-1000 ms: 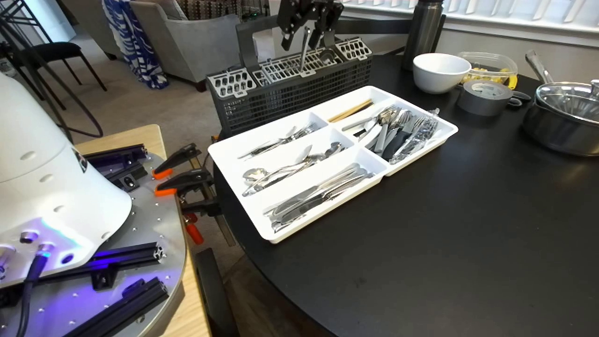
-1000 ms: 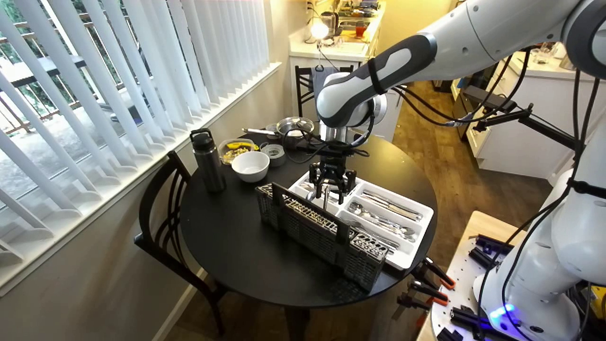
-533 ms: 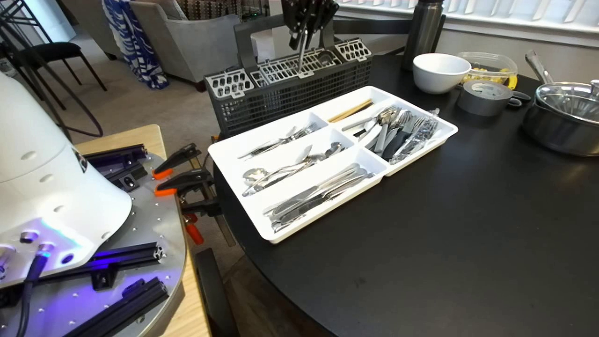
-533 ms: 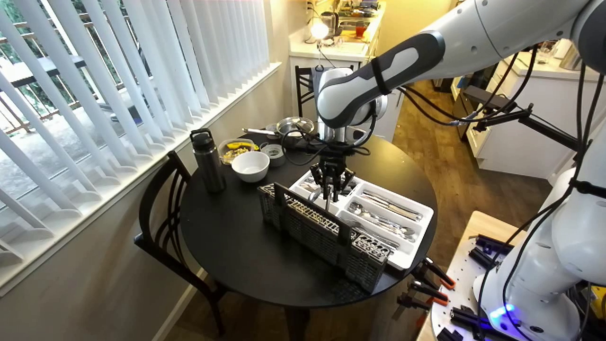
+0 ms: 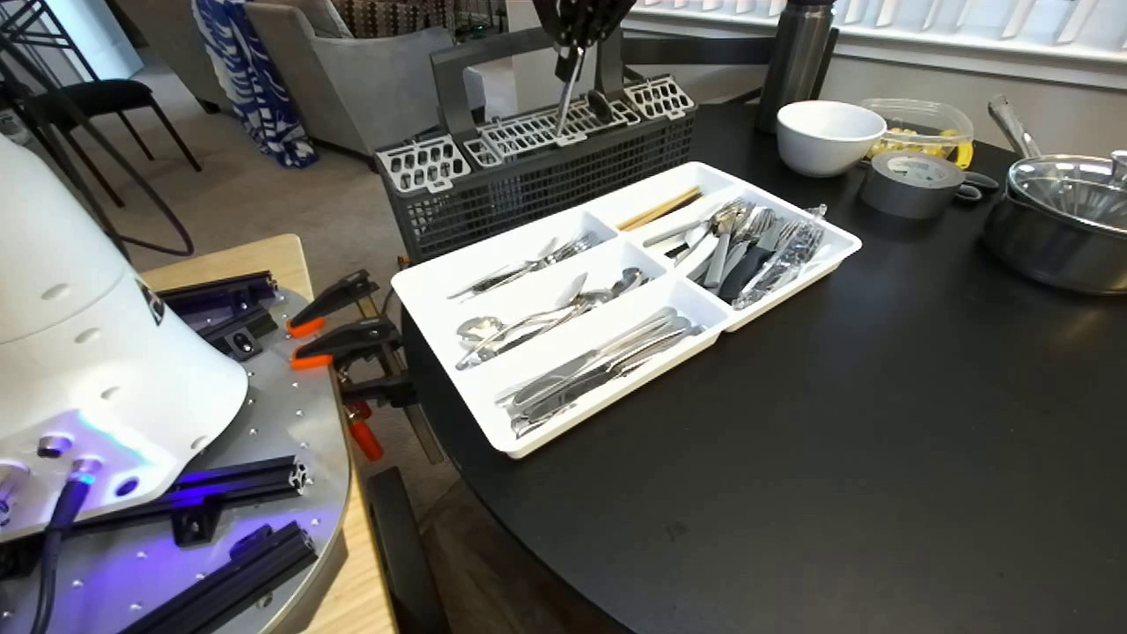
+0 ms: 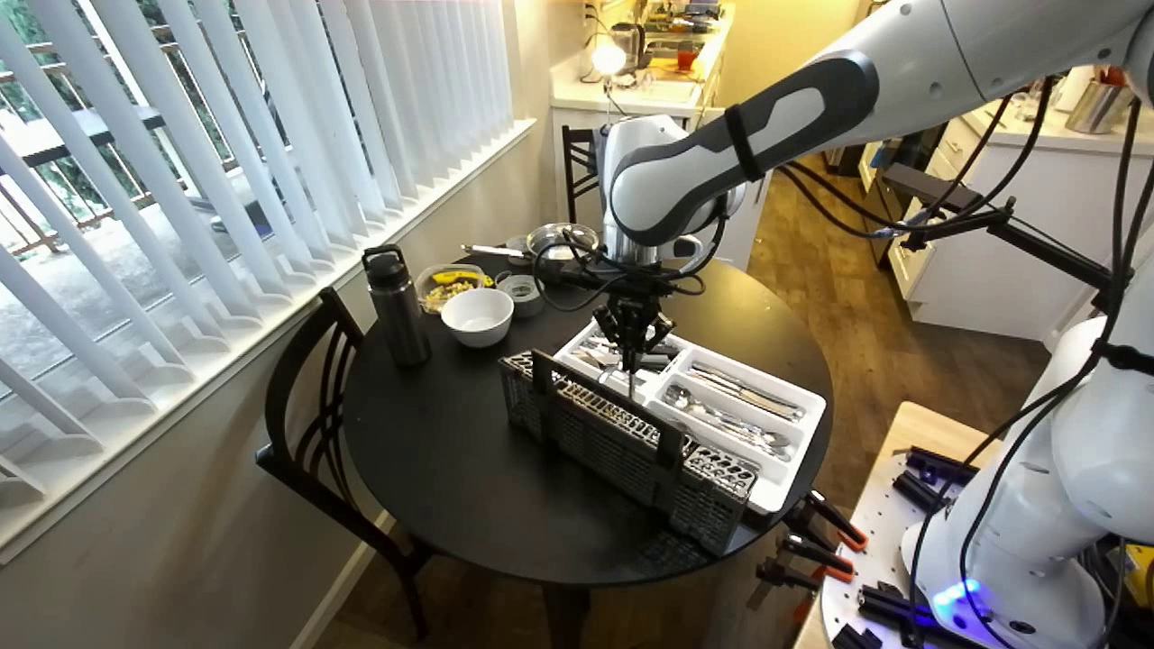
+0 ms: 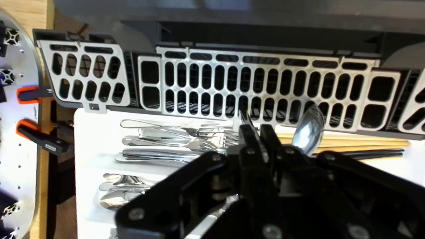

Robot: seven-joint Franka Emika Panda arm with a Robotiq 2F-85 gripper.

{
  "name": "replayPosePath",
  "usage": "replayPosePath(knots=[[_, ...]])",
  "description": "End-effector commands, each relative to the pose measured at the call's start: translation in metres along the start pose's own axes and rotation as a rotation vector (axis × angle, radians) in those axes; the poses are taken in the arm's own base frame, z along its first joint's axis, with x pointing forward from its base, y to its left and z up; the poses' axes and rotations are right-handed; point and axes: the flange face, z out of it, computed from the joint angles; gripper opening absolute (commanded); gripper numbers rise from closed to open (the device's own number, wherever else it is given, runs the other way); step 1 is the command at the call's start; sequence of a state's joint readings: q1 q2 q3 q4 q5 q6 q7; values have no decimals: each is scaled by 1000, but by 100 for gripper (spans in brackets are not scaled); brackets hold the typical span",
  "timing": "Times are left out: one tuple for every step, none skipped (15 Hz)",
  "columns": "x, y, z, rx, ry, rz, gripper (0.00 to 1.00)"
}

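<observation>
My gripper (image 7: 256, 131) is closed on a narrow, shiny metal utensil (image 7: 245, 119), which stands tilted in the grey dishwasher cutlery basket (image 5: 440, 207). Its lower end reaches the basket's slotted top in an exterior view; which kind of utensil it is, I cannot tell. Just beside the fingers in the wrist view, a spoon (image 7: 308, 131) shows its bowl upward over the slots. Alongside the basket lies a white divided tray (image 5: 431, 286) with forks, spoons, knives and chopsticks in separate compartments. In an exterior view the gripper (image 6: 631, 356) hangs above the basket's tray side.
The basket's tall handle (image 5: 449, 92) rises close to the gripper. Beyond the tray are a white bowl (image 5: 828, 141), a steel bottle (image 5: 797, 66), a tape roll (image 5: 911, 189), a food container (image 5: 920, 123) and a lidded pot (image 5: 1057, 246). Clamps (image 5: 352, 339) grip the robot's stand.
The jaws have gone from wide apart around the utensil to closed on it. The utensil's tilt has altered, and the basket has shifted slightly on the table. The tray has stayed put.
</observation>
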State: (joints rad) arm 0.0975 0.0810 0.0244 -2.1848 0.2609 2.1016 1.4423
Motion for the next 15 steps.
replayPosePath(knots=[[-1,27,-23,87,45,54,2],[-1,31,-29,108,49,66,2],[-1,35,-34,130,52,77,2],[-2,39,-38,148,52,87,2],[-3,41,-42,166,56,95,2],[-4,44,-44,177,56,104,2],[-5,48,-48,189,57,112,2],[-5,52,-52,203,60,122,2],[-5,57,-56,213,59,128,2],[-5,62,-60,218,56,135,2],[-4,68,-65,220,52,138,2],[-4,72,-70,226,48,140,2],[-3,80,-79,234,48,138,2],[-3,85,-85,242,49,138,2],[-3,93,-95,258,54,143,2]])
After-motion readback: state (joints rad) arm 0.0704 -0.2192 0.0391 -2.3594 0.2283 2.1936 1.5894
